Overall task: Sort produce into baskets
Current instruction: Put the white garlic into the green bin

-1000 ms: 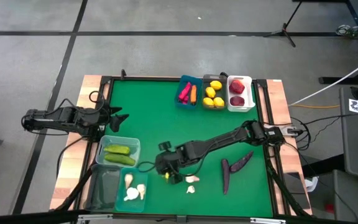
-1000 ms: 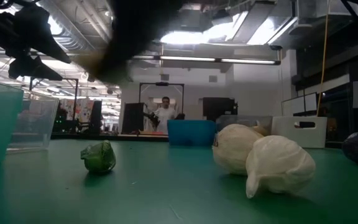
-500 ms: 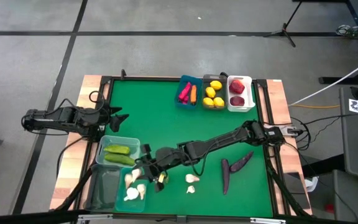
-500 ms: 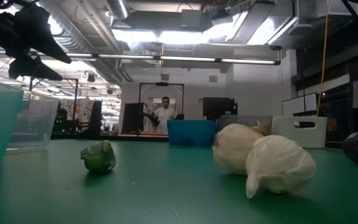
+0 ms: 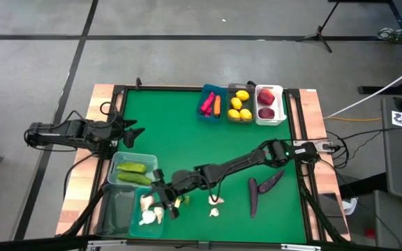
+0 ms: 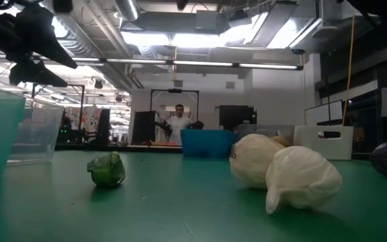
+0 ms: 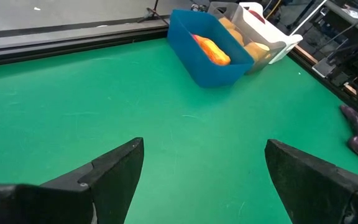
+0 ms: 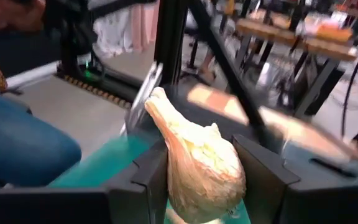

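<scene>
Garlic point(image 8: 197, 168) sits clamped between the two dark fingers of the right pincer point(image 5: 160, 203), which reaches across the green table point(image 5: 180, 132) toward seven o'clock, over the edge of the teal basket point(image 5: 149, 213) where more white garlic point(image 5: 146, 218) already lies. Just at twelve o'clock of that basket stands a pale clear basket point(image 5: 132, 170) with two green cucumbers point(image 5: 132, 173), and beside the teal one, at nine o'clock, a dark clear basket point(image 5: 116, 209).

Two loose garlic bulbs point(image 5: 216, 206) rest on the felt at about five o'clock — in the low view they loom large and touch each other point(image 6: 281, 171), with a small green piece point(image 6: 107, 169) lying apart from them. Two dark purple eggplants point(image 5: 262, 185) lie farther toward four o'clock, near each other.

At one o'clock, along the far edge, three baskets stand in a row — a blue one point(image 5: 211, 104) with the pink pepper point(image 5: 206, 104) and orange carrot point(image 5: 217, 105), a grey-clear one point(image 5: 240, 104) with yellow lemons point(image 5: 239, 105), a white one point(image 5: 269, 104) with red apples point(image 5: 265, 103).

The left pincer point(image 5: 131, 128) waits at nine o'clock, released, its fingers point(image 7: 114, 177) spread wide over bare felt.
</scene>
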`<move>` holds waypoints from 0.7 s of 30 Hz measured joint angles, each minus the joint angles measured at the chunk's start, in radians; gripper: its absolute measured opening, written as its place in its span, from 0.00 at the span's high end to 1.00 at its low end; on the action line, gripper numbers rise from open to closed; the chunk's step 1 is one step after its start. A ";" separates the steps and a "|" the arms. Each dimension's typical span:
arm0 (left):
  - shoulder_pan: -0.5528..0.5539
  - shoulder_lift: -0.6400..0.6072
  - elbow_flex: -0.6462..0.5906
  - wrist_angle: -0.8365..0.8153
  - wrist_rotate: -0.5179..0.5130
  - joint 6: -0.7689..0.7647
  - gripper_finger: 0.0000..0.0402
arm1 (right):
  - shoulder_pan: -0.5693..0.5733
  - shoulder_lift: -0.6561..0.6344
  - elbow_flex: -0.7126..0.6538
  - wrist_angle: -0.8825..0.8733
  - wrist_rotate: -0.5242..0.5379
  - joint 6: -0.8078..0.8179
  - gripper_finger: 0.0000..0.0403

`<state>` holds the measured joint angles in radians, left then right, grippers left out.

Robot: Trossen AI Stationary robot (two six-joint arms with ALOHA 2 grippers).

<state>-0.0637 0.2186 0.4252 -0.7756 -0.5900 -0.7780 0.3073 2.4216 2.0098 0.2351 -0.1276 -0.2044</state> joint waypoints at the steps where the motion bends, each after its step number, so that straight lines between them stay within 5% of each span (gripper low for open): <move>1: 0.000 0.000 0.000 0.001 0.000 0.000 0.18 | 0.000 0.006 0.000 -0.006 0.000 0.008 0.61; 11: 0.000 0.000 0.000 0.000 -0.006 0.000 0.18 | -0.013 0.054 0.000 -0.028 0.020 0.121 0.59; 21: 0.000 0.000 0.000 0.000 -0.006 0.000 0.18 | -0.021 0.054 0.000 -0.066 0.049 0.141 0.32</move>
<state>-0.0638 0.2184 0.4252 -0.7753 -0.5961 -0.7780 0.2867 2.4760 2.0098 0.1690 -0.0782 -0.0631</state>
